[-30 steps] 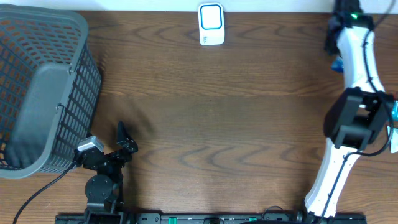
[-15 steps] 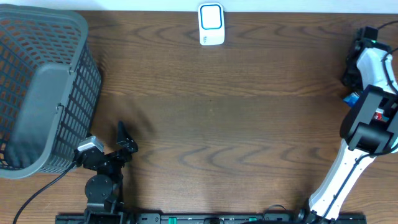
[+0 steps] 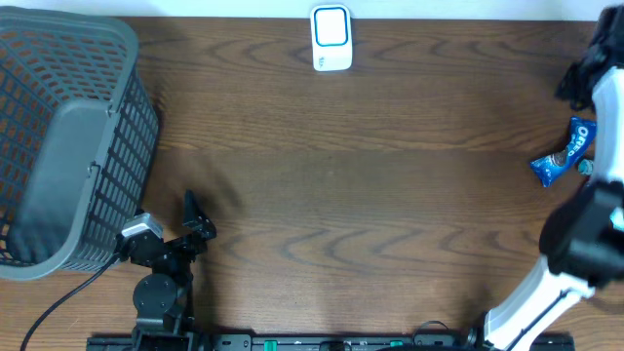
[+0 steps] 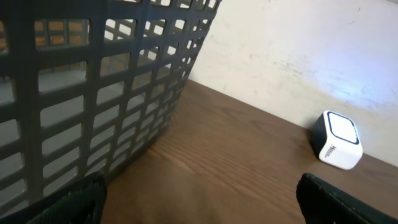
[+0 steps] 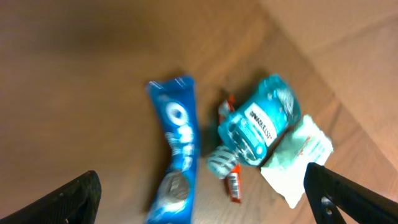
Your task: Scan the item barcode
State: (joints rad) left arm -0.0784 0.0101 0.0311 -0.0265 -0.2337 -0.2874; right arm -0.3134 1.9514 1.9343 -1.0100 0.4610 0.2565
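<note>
The blue Oreo packet [image 3: 564, 154] is seen lying flat on the brown worktop [image 3: 390, 195] at the right edge of the overhead frame, well apart from the white scanner [image 3: 331, 37], which is placed at the top centre. In the right wrist view the right hand [image 5: 208, 198] is shown open, its fingers [image 5: 62, 199] spread to the two lower corners, with the packet [image 5: 177, 149] lying on the wood between and above them. Just right of the packet, a blue bottle [image 5: 258, 127], a small red wrapper [image 5: 232, 182] and a pale sachet [image 5: 298, 158] are bunched together. The left hand [image 4: 199, 199] is likewise held wide open at the lower left of the overhead frame, beside the grey mesh basket [image 4: 81, 93], with the scanner [image 4: 336, 140] seen far off.
</note>
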